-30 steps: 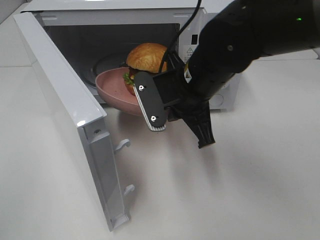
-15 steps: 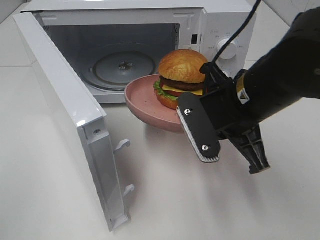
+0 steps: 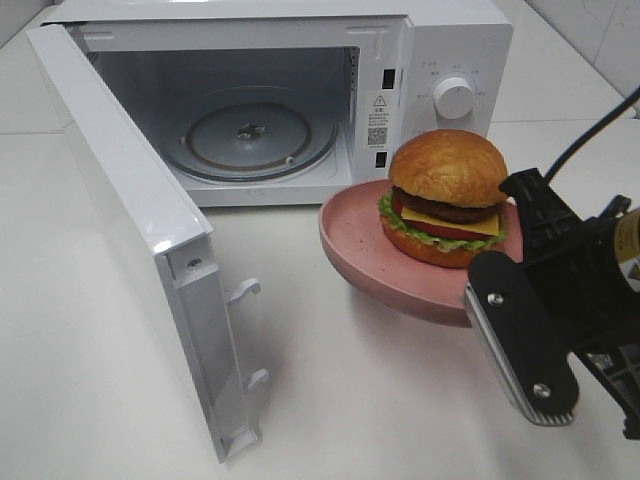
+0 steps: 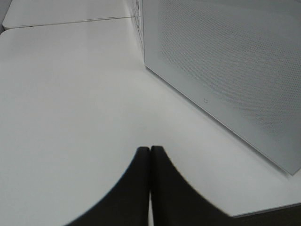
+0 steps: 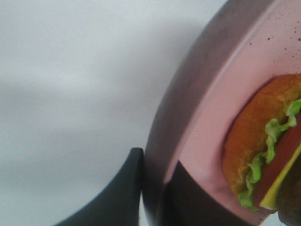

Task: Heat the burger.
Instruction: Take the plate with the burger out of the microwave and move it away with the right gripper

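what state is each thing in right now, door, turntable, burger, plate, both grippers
microwave door: swung fully open
turntable: bare
burger: assembled, sitting on the plate
pink plate: held by its rim outside the microwave
right gripper: shut on the plate rim
left gripper: shut, holding nothing

White table (image 3: 420,400), matte and plain, seen from above. A white microwave (image 3: 440,50) stands directly on it toward the far side, its door (image 3: 130,230) swung fully open toward the viewer's left, with two latch hooks on the door's edge. Inside, a round glass turntable (image 3: 250,135) lies on the oven floor. The control panel with a round dial (image 3: 456,98) faces front, right of the cavity.
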You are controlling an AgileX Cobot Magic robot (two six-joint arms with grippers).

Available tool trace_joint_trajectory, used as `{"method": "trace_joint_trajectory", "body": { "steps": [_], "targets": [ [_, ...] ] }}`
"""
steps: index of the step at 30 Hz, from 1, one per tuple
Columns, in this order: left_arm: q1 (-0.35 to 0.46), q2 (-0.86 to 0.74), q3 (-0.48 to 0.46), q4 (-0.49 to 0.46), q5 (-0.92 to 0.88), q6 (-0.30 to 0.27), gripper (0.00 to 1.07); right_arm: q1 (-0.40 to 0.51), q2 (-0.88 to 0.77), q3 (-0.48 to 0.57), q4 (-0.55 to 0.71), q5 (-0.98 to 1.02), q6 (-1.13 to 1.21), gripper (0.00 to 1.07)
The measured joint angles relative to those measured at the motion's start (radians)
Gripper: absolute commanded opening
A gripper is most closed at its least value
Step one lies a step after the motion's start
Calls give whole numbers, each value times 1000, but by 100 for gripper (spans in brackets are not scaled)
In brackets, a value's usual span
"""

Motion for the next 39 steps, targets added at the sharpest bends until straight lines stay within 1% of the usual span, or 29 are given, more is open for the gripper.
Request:
{"method": "trace_joint_trajectory", "body": {
  "steps": [1, 5, 6, 8, 9, 12, 14, 15, 17, 18, 19, 20, 22, 23, 24, 25, 26, 27, 28, 29, 30, 31, 33, 34, 35, 36, 37, 38, 39],
  "targets": [
    [0, 0, 0, 0, 0, 0, 0, 0, -34, 27, -11, 19, 19, 0],
    [0, 0, 0, 0, 0, 0, 0, 0, -71, 57, -37, 50, 66, 0],
    [0, 0, 0, 0, 0, 0, 0, 0, -86, 72, -59, 68, 117, 0],
    [0, 0, 0, 0, 0, 0, 0, 0, -91, 79, -70, 80, 147, 0],
    [0, 0, 0, 0, 0, 0, 0, 0, -95, 88, -85, 103, 206, 0],
    [0, 0, 0, 0, 0, 0, 0, 0, -95, 94, -99, 126, 265, 0],
    [0, 0, 0, 0, 0, 0, 0, -1, -95, 97, -111, 151, 371, 0],
    [0, 0, 0, 0, 0, 0, 0, -1, -95, 97, -111, 151, 371, 0],
    [0, 0, 0, 0, 0, 0, 0, -1, -92, 97, -120, 179, 467, 0],
    [0, 0, 0, 0, 0, 0, 0, -1, -92, 97, -120, 179, 467, 0],
    [0, 0, 0, 0, 0, 0, 0, -1, -77, 97, -125, 199, 532, 0],
    [0, 0, 0, 0, 0, 0, 0, -1, -77, 97, -125, 199, 532, 0],
    [0, 0, 0, 0, 0, 0, 0, -1, -39, 97, -156, 221, 657, 0],
    [0, 0, 0, 0, 0, 0, 0, -1, -39, 97, -156, 221, 657, 0],
    [0, 0, 0, 0, 0, 0, 0, -1, -11, 97, -202, 224, 761, 0],
    [0, 0, 0, 0, 0, 0, 0, -1, -11, 97, -202, 224, 761, 0],
    [0, 0, 0, 0, 0, 0, 0, -1, 22, 97, -271, 224, 860, 0],
    [0, 0, 0, 0, 0, 0, 0, -1, 22, 97, -271, 224, 860, 0],
    [0, 0, 0, 0, 0, 0, 0, -3, 60, 97, -352, 221, 961, 0],
    [0, 0, 0, 0, 0, 0, 0, -3, 76, 96, -384, 216, 996, 0],
    [0, 0, 0, 0, 0, 0, 0, -3, 76, 96, -384, 216, 996, 0],
    [0, 0, 0, 0, 0, 0, 0, -5, 119, 90, -418, 210, 1067, 0],
    [0, 0, 0, 0, 0, 0, 0, -13, 145, 83, -427, 204, 1096, 0],
    [0, 0, 0, 0, 0, 0, 0, -37, 201, 60, -431, 184, 1140, 0],
    [0, 0, 0, 0, 0, 0, 0, -37, 201, 60, -431, 184, 1140, 0],
    [0, 0, 0, 0, 0, 0, 0, -82, 250, 35, -435, 159, 1177, 0],
    [0, 0, 0, 0, 0, 0, 0, -108, 275, 20, -438, 150, 1194, 0],
    [0, 0, 0, 0, 0, 0, 0, -108, 275, 20, -438, 150, 1194, 0],
    [0, 0, 0, 0, 0, 0, 0, -154, 316, -3, -441, 138, 1210, 0]
  ]
}}
